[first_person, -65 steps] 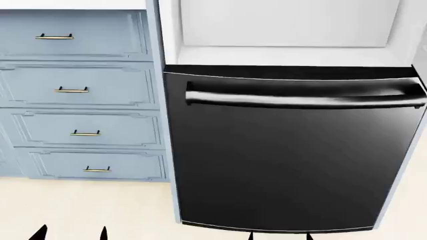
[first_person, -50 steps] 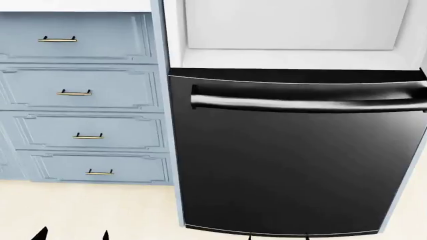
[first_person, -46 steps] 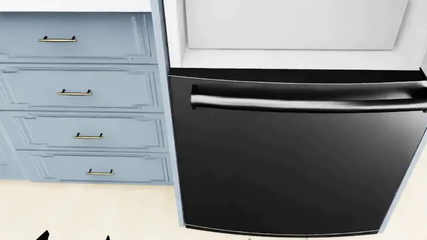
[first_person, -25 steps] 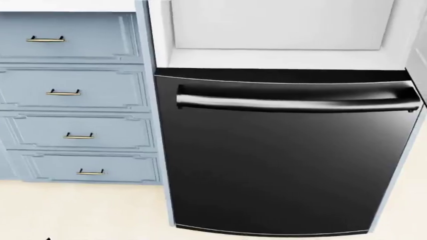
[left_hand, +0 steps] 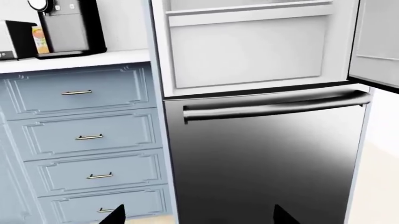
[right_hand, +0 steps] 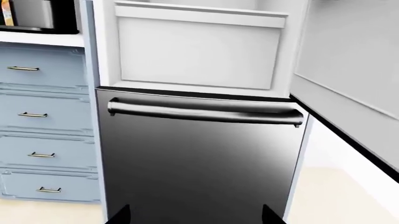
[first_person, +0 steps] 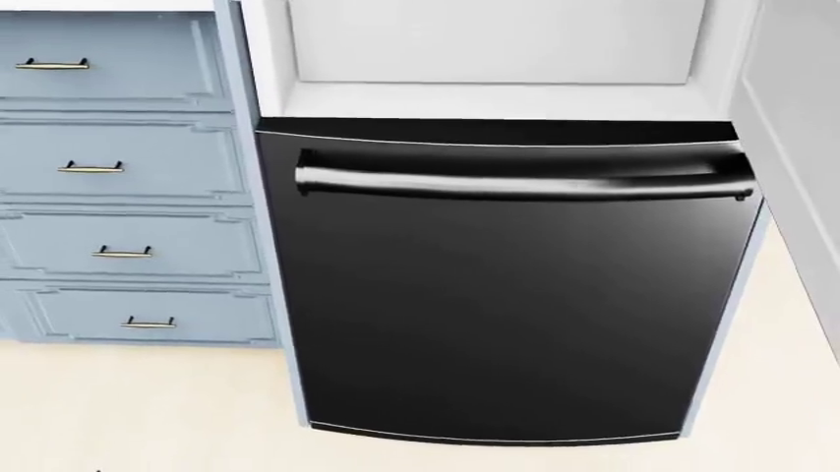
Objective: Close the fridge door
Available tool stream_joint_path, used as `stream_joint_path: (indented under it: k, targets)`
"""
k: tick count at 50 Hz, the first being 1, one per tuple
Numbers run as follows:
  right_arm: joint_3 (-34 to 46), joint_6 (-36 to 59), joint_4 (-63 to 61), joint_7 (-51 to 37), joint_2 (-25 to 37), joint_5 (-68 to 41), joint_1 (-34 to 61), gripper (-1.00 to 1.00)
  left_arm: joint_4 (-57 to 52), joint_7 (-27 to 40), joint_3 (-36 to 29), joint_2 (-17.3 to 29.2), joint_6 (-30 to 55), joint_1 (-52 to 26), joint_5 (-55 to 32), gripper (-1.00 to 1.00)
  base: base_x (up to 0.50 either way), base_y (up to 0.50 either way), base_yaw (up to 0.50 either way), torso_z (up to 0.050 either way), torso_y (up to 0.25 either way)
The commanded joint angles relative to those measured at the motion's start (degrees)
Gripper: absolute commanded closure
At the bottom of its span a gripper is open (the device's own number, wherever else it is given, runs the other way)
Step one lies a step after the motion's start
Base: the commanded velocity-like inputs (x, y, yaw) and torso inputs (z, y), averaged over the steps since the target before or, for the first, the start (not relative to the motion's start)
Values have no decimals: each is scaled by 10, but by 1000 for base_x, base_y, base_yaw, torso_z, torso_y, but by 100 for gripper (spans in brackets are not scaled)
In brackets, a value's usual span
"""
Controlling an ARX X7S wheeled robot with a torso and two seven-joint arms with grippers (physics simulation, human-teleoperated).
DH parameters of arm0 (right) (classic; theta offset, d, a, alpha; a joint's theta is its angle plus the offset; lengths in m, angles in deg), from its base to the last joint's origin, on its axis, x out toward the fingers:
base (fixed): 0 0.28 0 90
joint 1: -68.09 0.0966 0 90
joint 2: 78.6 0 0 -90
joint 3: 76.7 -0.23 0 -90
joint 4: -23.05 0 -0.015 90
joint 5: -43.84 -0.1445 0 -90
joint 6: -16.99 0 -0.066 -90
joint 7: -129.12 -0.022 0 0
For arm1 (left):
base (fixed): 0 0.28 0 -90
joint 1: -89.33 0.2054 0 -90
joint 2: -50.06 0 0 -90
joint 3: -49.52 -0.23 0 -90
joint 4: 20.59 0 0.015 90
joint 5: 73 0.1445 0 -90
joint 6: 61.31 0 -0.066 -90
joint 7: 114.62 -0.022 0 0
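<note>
The fridge door [right_hand: 355, 60] stands swung open at the right of the fridge, a tall white-to-grey panel with a dark lower edge. It also shows in the left wrist view [left_hand: 377, 42] and at the head view's right edge [first_person: 801, 147]. The white fridge compartment [right_hand: 196, 51] lies exposed. My left gripper [left_hand: 199, 217] is open, its two black fingertips [left_hand: 115, 215] wide apart, well short of the fridge. My right gripper [right_hand: 196, 215] is open too, facing the black drawer front, with nothing between its fingertips [right_hand: 271, 215]. Neither gripper touches the door.
Below the compartment is the black lower drawer front [first_person: 499, 305] with a horizontal bar handle [first_person: 518, 184]. Light-blue cabinet drawers [first_person: 125, 206] with brass handles stand to the left. A coffee machine [left_hand: 65, 25] sits on the white counter. Cream floor [first_person: 145, 408] lies in front.
The head view has swung right: cabinets and fridge slid left in the picture, the open door came into view at the right edge, and the fingertips dropped below the bottom edge.
</note>
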Motion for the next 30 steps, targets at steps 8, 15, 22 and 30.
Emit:
stream_joint_path:
  k: [8,15,22,30]
  targets:
    - [-1,12,19,6,-1,-6,24,-100,30,6,8,-4,-1,-27,-6,-100,-500,0,0,0,0]
    - [3,15,12,1,3,-9,22,-100,27,10,5,0,-1,-26,-11,-100,-500,0,0,0,0]
    - [6,14,9,-3,6,-14,21,-100,22,13,3,4,-2,-25,-18,-100,-500,0,0,0,0]
    - [6,-6,11,-7,6,-26,18,-100,24,17,-1,8,-4,-25,-21,-100,-176,0,0,0,0]
